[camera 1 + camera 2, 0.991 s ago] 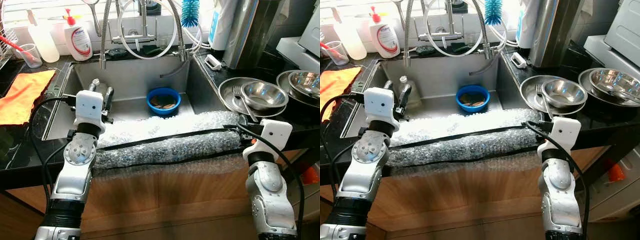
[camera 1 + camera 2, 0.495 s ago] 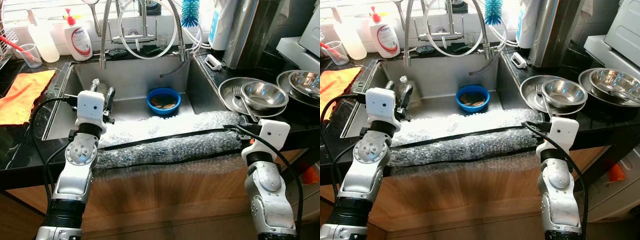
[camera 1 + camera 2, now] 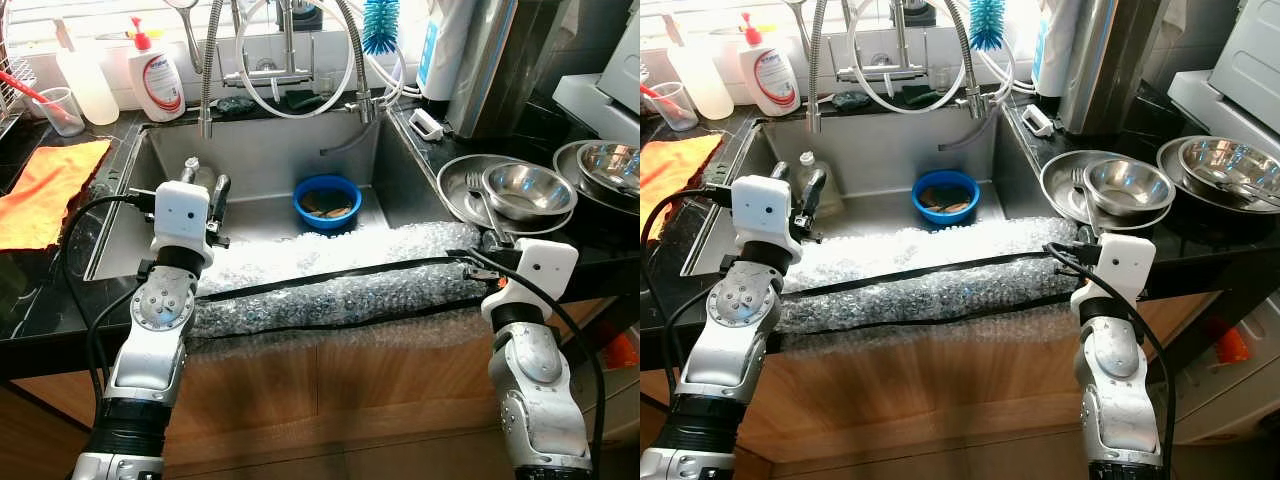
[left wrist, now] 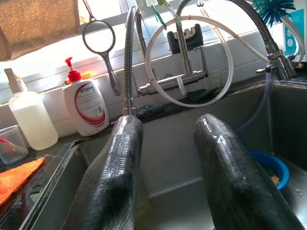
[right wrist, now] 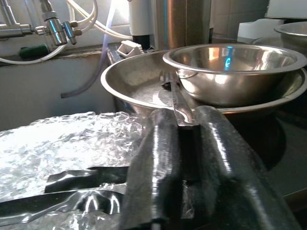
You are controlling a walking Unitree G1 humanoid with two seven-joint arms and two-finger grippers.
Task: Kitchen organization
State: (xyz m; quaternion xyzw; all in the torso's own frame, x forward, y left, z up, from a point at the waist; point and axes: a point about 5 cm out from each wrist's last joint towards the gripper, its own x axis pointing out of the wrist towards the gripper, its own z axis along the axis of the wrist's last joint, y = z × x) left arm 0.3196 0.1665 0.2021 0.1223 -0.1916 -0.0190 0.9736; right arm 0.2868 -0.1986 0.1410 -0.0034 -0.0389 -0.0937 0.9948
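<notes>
You have a dark surface (image 3: 40, 290) wrapped around a steel sink (image 3: 260, 160). Left of the sink lies an orange cloth (image 3: 45, 190); behind it stand a soap bottle (image 3: 155, 75) and a clear cup (image 3: 62, 110). Right of the sink sits a steel pan (image 3: 462, 195); bubble wrap (image 3: 330, 285) spans its front edge.

Shiny, bumpy clear plastic is seen in the bubble wrap (image 3: 330, 285), smooth shiny metal in the sink (image 3: 260, 160) and the bowls (image 3: 528, 190), shiny blue plastic in the small bowl (image 3: 327, 203), soft orange cloth in the rag (image 3: 45, 190), and glossy black in the desk (image 3: 40, 290).
</notes>
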